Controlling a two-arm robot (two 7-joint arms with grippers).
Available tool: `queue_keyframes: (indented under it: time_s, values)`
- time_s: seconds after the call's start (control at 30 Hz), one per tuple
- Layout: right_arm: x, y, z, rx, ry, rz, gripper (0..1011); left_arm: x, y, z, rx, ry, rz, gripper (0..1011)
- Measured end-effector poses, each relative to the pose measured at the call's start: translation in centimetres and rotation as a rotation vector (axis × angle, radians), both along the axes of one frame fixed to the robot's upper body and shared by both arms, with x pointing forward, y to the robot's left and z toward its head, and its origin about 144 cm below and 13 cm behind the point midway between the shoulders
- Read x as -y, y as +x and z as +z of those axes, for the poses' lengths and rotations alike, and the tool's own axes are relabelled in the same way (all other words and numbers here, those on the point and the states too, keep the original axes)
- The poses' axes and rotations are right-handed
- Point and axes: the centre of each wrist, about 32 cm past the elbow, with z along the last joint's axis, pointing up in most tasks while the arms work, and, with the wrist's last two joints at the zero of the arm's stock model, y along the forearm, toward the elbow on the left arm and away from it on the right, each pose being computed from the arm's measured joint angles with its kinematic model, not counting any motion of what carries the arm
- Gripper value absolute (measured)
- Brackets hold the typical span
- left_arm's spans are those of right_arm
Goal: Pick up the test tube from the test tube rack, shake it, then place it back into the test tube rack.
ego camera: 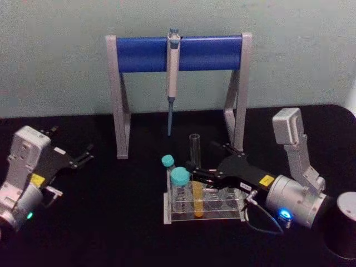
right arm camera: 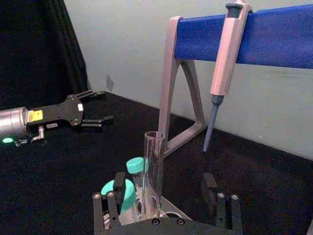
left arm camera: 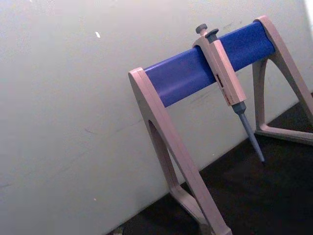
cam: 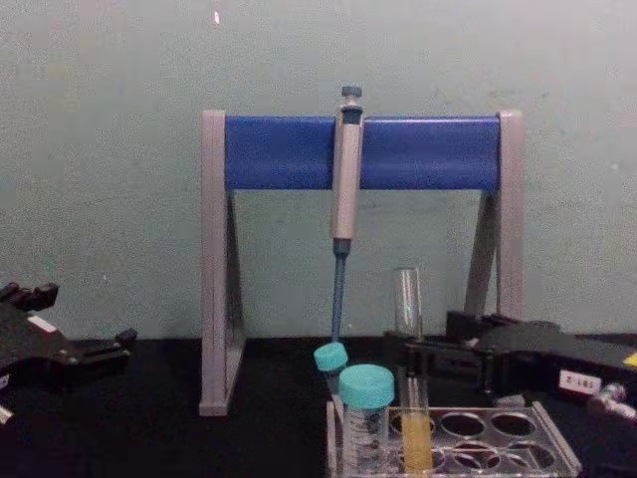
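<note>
In the right wrist view, the test tube [right arm camera: 153,166] stands upright between the fingers [right arm camera: 119,181] of my right gripper [right arm camera: 164,182]. Its long axis is vertical and its open, uncapped mouth points up. My jaws are spread wide on either side of it, and there is a gap between the glass and each finger, so I am holding nothing. The glass is clear, slim and straight-walled. Two teal-capped tubes [right arm camera: 128,180] sit just beside it. Farther off, my left gripper [right arm camera: 100,105] has its fingers parted as well.

In the head view, the tube's lower end sits in the test tube rack [ego camera: 225,207], a low clear plate with round holes, next to the larger capped tube. Yellow-orange liquid fills its rounded bottom. My right arm reaches in from the right. My left arm rests well apart at the left edge of the black table [ego camera: 122,222].

The chest view shows the tube from the side. It is vertical and rises well above the capped tubes, with the liquid low down.

The left wrist view takes in the pipette stand [left arm camera: 161,132] and the pipette [left arm camera: 226,73] hanging on it.
</note>
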Motion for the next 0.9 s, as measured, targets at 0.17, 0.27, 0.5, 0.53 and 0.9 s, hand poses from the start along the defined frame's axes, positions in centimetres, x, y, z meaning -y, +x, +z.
queue_keyframes:
  time_s: [0.17,0.27,0.5,0.53,0.9]
  values:
    - [-0.21,0.34,0.09,0.003,-0.009,0.012,1000,0.0,0.0,0.0,0.0,0.0,0.0,1001]
    - [-0.31,0.46,0.15,0.005,-0.019,0.017,1000,0.0,0.0,0.0,0.0,0.0,0.0,1001]
    - [-0.38,0.59,0.21,0.009,-0.047,0.023,1000,0.0,0.0,0.0,0.0,0.0,0.0,1001]
    - [-0.38,0.59,0.22,0.01,-0.049,0.023,1000,0.0,0.0,0.0,0.0,0.0,0.0,1001]
    - [-0.41,0.65,0.29,0.016,-0.058,0.025,1000,0.0,0.0,0.0,0.0,0.0,0.0,1001]
